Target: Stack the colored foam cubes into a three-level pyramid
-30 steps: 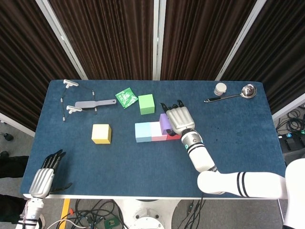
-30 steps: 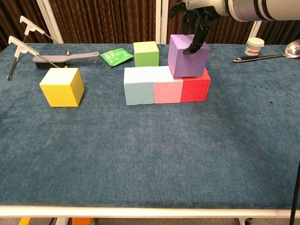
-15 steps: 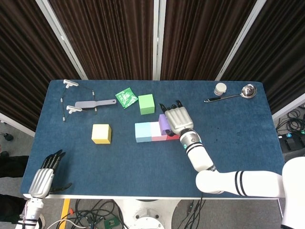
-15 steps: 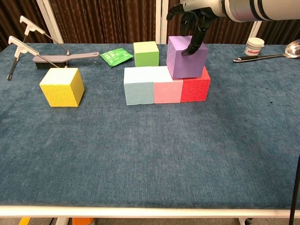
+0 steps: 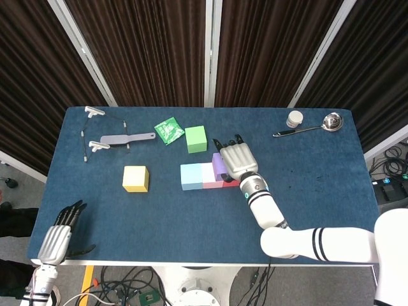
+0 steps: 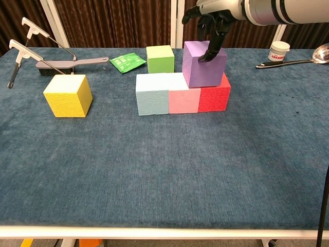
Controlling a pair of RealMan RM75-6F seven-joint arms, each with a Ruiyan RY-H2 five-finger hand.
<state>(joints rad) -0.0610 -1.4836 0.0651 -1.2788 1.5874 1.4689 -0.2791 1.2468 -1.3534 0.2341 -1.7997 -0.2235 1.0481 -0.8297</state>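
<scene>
Resting across the pink cube (image 6: 184, 100) and red cube (image 6: 214, 92) at mid-table, the purple cube (image 6: 204, 65), pressed by the right hand's (image 6: 213, 21) loosely spread fingertips, is steady.

Counter (image 5: 319, 191) seen from high overhead in head view; viewed low, close, front-on in chest view; cube row (image 6: 182, 98) shared.
</scene>
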